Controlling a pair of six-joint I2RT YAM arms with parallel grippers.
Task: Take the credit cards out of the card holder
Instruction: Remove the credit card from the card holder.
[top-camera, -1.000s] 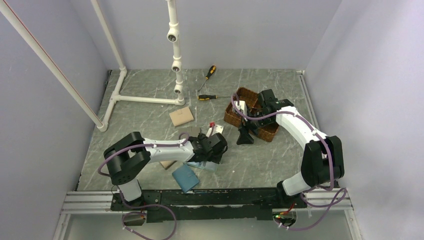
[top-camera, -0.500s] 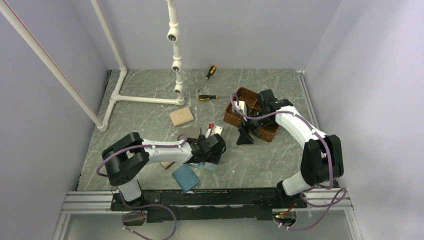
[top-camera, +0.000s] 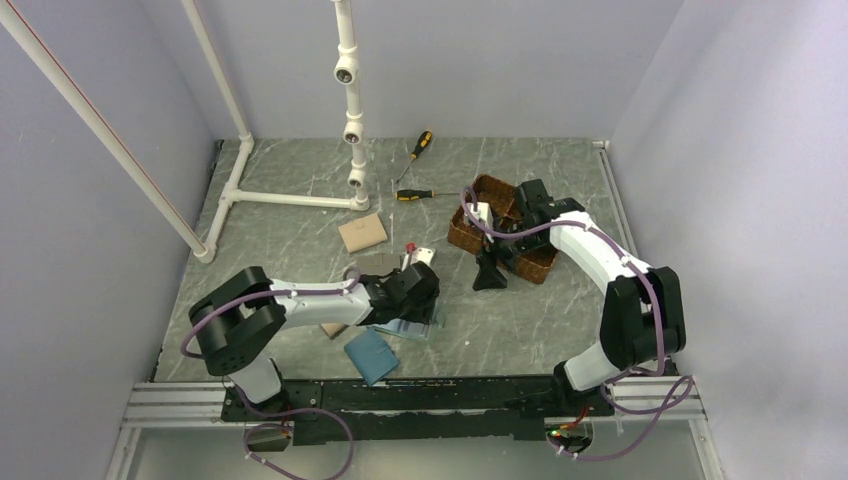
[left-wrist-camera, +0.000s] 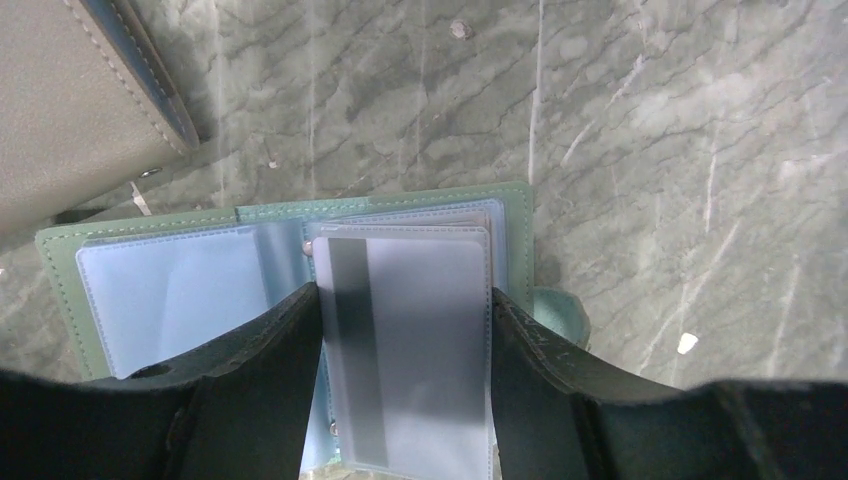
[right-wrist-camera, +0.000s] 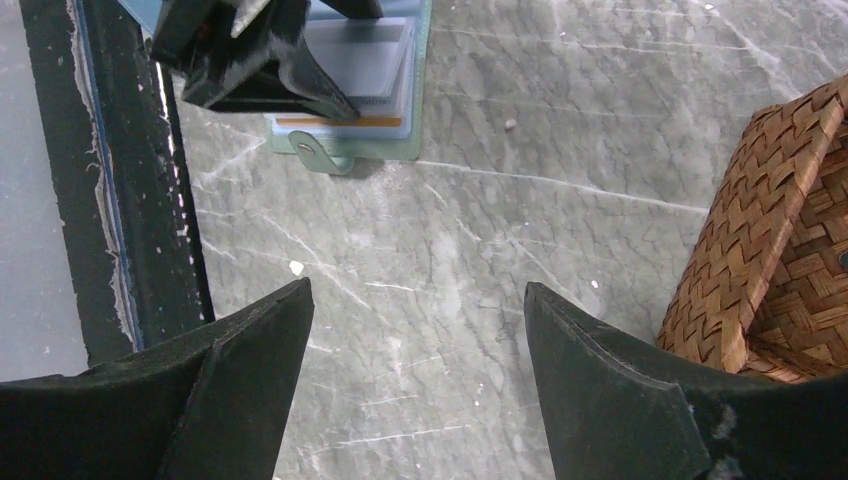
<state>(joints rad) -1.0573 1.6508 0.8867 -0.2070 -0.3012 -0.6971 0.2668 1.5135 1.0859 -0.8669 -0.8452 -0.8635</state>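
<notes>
The sage-green card holder (left-wrist-camera: 400, 196) lies open on the marble table, its pale blue pockets facing up. A whitish credit card (left-wrist-camera: 420, 340) with a dark stripe sits in a clear sleeve on its right half. My left gripper (left-wrist-camera: 405, 292) comes down over it, and both fingers touch the card's long edges. In the top view the left gripper (top-camera: 410, 305) covers most of the holder (top-camera: 425, 327). The right wrist view shows the holder (right-wrist-camera: 345, 150) with an orange card edge (right-wrist-camera: 340, 122). My right gripper (right-wrist-camera: 418, 290) hangs open over bare table beside the basket.
A woven basket (top-camera: 505, 225) stands to the right of the right gripper (top-camera: 490, 275). A dark blue wallet (top-camera: 370, 357) lies near the front rail, a tan wallet (top-camera: 362, 233) farther back, and a grey-brown wallet (left-wrist-camera: 70, 100) next to the holder. Two screwdrivers (top-camera: 415, 195) and a white pipe frame (top-camera: 290, 198) lie at the back.
The left gripper's jaws have narrowed onto the card's edges, and the left arm has shifted a little to the left. The right arm has not moved.
</notes>
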